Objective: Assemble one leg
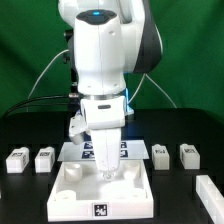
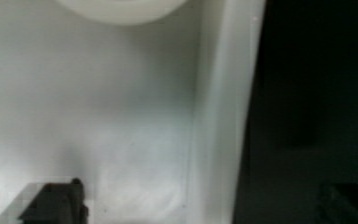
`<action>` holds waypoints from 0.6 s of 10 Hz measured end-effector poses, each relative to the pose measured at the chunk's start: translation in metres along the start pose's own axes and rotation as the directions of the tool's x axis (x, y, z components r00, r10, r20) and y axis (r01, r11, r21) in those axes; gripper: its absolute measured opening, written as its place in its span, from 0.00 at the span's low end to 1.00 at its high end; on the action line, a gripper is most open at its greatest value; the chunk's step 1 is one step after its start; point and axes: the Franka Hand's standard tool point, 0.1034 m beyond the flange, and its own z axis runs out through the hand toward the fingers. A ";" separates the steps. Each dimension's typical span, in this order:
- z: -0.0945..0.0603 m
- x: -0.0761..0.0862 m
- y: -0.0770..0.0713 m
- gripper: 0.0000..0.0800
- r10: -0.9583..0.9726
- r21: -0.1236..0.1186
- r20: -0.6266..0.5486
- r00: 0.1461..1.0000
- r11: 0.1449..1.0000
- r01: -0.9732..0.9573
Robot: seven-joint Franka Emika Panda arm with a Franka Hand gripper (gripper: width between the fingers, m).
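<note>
The arm shell (image 1: pixel 105 60) looked like white plastic, glossy, with bright highlights. The table (image 1: pixel 30 125) was black and matt. The panel (image 1: pixel 68 186) was white plastic, smooth, with a soft sheen in the wrist view. The legs (image 1: pixel 45 158) were the same white plastic, their tags flat black-and-white print. The backdrop (image 1: pixel 25 50) was green, matt, cloth-like.

Glossy white rounded arm (image 1: pixel 100 55), black joint band (image 1: pixel 150 45), small blue light (image 1: pixel 95 15), thin cables (image 1: pixel 45 68).

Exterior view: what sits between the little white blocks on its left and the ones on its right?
In the exterior view, the large white panel and, behind it, the marker board, with the open gripper over the panel.
</note>
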 end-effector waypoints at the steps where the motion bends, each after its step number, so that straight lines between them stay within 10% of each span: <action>1: 0.002 -0.003 -0.001 0.81 -0.002 -0.006 0.001 1.000 1.000 0.002; 4: 0.002 -0.004 -0.002 0.80 0.003 -0.012 0.001 1.000 1.000 -0.003; 6: 0.002 -0.005 -0.002 0.35 0.003 -0.012 0.001 1.000 1.000 -0.003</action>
